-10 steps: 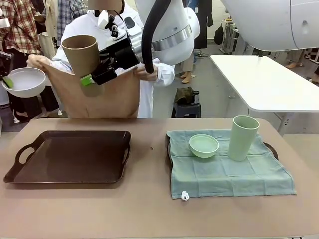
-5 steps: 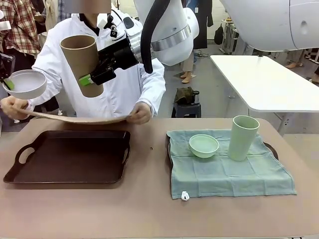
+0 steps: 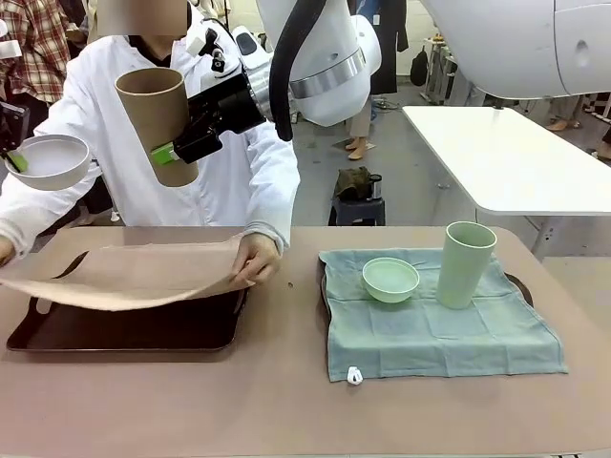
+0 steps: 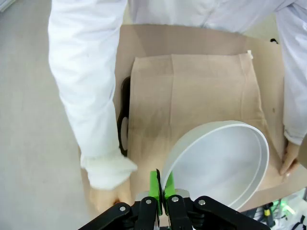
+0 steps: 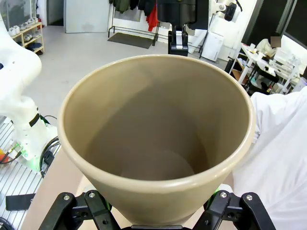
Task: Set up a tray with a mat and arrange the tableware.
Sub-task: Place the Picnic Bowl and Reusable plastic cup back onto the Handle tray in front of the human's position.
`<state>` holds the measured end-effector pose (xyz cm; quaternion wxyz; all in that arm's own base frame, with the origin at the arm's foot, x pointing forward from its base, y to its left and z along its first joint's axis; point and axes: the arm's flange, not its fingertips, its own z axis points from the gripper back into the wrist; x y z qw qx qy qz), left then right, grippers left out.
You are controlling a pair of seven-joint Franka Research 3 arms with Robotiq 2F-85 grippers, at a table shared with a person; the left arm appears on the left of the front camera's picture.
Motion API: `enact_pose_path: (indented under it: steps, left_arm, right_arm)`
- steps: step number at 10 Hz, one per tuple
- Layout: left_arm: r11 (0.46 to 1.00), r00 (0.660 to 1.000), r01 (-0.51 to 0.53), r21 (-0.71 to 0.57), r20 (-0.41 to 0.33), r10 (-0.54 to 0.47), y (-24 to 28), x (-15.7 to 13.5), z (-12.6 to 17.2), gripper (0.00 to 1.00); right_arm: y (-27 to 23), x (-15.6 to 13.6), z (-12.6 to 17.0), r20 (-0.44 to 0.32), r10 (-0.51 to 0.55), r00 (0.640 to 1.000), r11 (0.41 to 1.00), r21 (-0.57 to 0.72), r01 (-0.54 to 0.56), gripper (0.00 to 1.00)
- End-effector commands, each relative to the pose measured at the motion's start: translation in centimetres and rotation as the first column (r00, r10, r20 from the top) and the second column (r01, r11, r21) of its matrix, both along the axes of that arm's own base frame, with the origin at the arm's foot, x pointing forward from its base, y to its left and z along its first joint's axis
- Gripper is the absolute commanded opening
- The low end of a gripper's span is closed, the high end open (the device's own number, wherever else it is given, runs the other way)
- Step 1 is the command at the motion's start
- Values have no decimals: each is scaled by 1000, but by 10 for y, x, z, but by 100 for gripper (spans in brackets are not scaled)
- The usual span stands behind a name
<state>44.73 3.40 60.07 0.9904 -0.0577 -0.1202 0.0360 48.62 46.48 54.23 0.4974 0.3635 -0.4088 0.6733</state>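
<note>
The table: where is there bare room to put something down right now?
The table's near strip, in front of the dark tray and the green cloth, is bare, as is the gap between the two. The tray is taken up by the tan mat that the person is spreading. The cloth's far part holds a green bowl and a green tumbler.

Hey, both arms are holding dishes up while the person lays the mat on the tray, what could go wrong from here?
1. The left gripper pinches the white bowl only by its rim, so the bowl could tip or slip and drop onto the mat.
2. The right gripper holds the tan tumbler just in front of the person; lowering it now might hit the person's hand.
3. The mat hangs over the tray unevenly, so dishes set down early could wobble.
</note>
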Motion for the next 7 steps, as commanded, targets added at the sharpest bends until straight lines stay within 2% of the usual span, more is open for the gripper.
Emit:
enact_pose_path:
  steps: [1,7]
  left_arm:
    - [1000,1000,3,-2,8,-3,0,-1,0,0]
    - [1000,1000,3,-2,8,-3,0,-1,0,0]
  right_arm:
    - [1,-1,2,3,1,1000,1000,1,-1,0]
    - [1,-1,2,3,1,1000,1000,1,-1,0]
